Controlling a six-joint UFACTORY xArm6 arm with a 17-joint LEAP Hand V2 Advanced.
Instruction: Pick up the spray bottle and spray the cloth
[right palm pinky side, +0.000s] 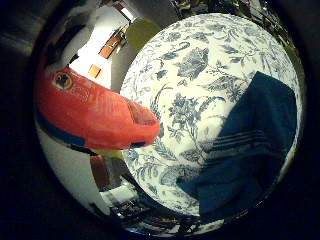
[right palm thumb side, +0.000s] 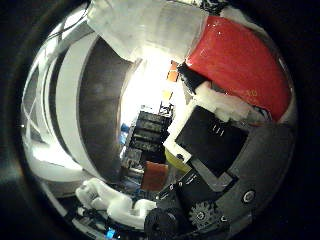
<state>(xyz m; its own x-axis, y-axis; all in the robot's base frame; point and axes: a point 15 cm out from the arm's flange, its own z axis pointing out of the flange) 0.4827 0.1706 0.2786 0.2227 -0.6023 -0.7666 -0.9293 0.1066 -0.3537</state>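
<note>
The spray bottle's red head (right palm pinky side: 90, 105) fills one side of the right little finger side palm view, close to the palm and held above the table. A dark blue cloth (right palm pinky side: 250, 140) lies flat on the floral tablecloth (right palm pinky side: 190, 90), away from the bottle. The right thumb side palm view shows the red head (right palm thumb side: 245, 60) again, with my hand's (right palm thumb side: 210, 150) white and black fingers curled against it. My hand is shut on the spray bottle.
The round table's edge (right palm pinky side: 135, 60) runs beside the bottle, with a lit floor and orange items (right palm pinky side: 108, 45) beyond it. The right thumb side palm view shows a bright room with a dark stacked object (right palm thumb side: 150, 130).
</note>
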